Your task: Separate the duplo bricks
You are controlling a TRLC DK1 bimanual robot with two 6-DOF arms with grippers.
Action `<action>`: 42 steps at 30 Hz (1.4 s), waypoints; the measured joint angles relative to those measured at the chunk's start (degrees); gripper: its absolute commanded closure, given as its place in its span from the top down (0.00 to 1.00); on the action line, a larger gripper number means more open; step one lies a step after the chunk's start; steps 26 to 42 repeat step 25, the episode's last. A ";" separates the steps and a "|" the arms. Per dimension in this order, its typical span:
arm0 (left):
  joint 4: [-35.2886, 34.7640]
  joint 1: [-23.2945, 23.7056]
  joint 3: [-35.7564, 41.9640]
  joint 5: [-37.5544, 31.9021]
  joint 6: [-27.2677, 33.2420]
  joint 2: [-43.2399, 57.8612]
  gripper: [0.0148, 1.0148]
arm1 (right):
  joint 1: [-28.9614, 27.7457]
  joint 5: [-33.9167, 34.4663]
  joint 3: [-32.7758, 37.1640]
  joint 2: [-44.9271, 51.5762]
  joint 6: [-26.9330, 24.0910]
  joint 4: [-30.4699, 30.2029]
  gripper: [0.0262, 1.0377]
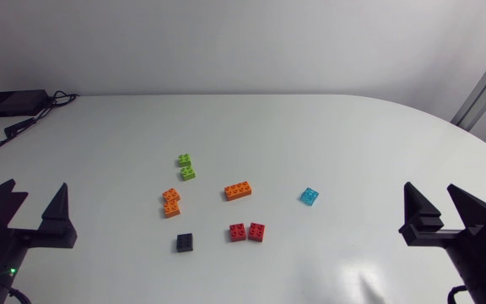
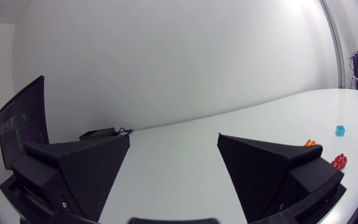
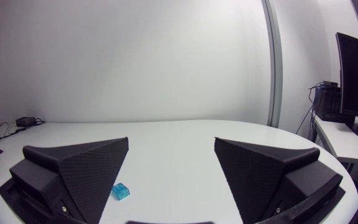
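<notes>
**Q:** What is found nearest the camera, taken from left to right?

**A:** The left claw is found at the near left edge of the bench. Its two fingers are set wide apart and nothing is held between them. The right claw is found at the near right edge. Its fingers are likewise spread and nothing is gripped.

**Q:** Where are the items to be separated?

**A:** All are laid about the middle of the bench, well apart from both claws. Furthest left, two orange bricks are set touching each other. A black brick is placed alone on their near side. Two green bricks are set touching on their far side. A long orange brick is next, with two red bricks side by side nearer the camera. Whether any pair is pressed together cannot be told. A blue brick is laid furthest right. In the right wrist view it is seen just ahead of one finger of that claw.

**Q:** Is anything else carried on the bench?

**A:** A black box with cables is seen at the far left corner.
</notes>
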 measured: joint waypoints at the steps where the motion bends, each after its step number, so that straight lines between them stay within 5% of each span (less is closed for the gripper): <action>1: -0.04 -0.04 0.00 0.00 -0.24 0.00 0.97 | 0.00 0.02 0.00 0.00 0.00 0.00 0.96; 42: -0.26 -1.57 0.00 0.00 -0.42 0.00 0.97 | 0.00 0.59 0.00 0.00 0.22 -0.15 0.96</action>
